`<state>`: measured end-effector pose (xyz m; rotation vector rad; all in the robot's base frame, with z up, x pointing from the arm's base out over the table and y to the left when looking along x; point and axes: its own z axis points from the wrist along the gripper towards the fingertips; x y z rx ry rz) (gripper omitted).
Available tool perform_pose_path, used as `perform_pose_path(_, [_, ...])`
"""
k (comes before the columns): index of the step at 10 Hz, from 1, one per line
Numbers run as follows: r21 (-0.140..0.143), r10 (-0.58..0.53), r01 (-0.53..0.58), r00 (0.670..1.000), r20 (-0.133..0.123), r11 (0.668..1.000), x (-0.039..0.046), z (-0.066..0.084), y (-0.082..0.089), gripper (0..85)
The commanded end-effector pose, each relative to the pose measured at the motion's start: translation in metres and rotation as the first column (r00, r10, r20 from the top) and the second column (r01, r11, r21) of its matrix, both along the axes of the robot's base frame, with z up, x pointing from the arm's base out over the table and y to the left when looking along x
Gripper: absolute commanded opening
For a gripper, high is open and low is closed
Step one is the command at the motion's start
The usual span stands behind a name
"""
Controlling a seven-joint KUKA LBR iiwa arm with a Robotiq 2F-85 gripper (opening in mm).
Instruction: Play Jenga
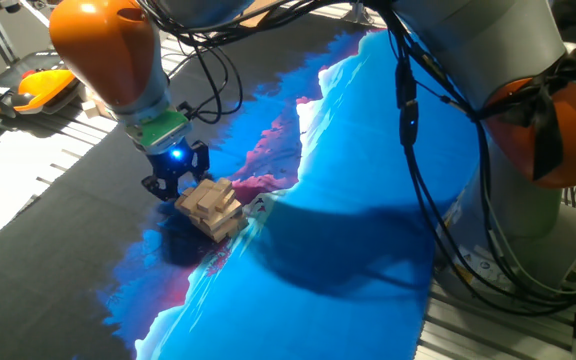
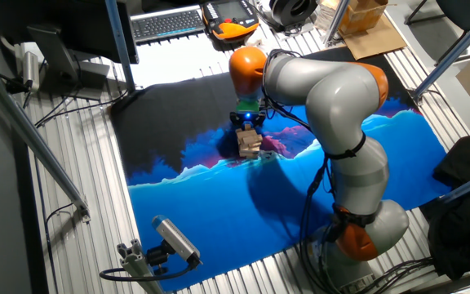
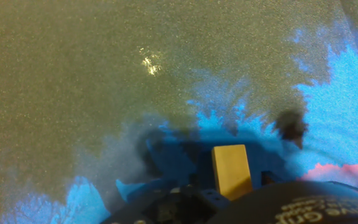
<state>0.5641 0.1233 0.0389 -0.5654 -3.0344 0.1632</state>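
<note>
Presently the gripper (image 1: 175, 183) hovers just behind the Jenga (image 1: 211, 207) tower, apparently lining up a block; fingers half open and closing.

1. Jenga (image 1: 211, 207): pale natural wood, tan block faces with darker seams between the layers.
2. Gripper (image 1: 173, 183): black fingers beneath a green collar, with a bright blue light between them.
3. Arm (image 2: 333, 90): light grey shells with orange joint caps.
4. Mat (image 1: 368, 200): black ground on one side, vivid blue on the other, meeting in a jagged pale-edged border with pink and magenta patches.
5. Block (image 3: 231, 170): yellowish tan, seen against blue in the hand view.
</note>
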Motion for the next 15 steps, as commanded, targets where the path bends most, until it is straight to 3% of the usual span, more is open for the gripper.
perform_pose_path(1, [0.001,0.001,-0.001,1.0,0.0,1.0,0.0002,0.0,0.0,34.0])
perform_pose_path(6, [0.001,0.004,-0.004,1.0,-0.001,1.0,0.0012,-0.001,-0.002,34.0])
perform_pose_path(10, [0.011,0.022,-0.022,1.0,-0.014,1.0,0.0077,0.007,-0.011,34.0])
perform_pose_path(13, [0.023,0.044,-0.043,0.999,-0.021,0.999,0.0175,0.021,-0.031,34.0])
perform_pose_path(15, [0.019,0.061,-0.06,0.998,-0.022,0.998,0.0196,0.031,-0.042,34.0])
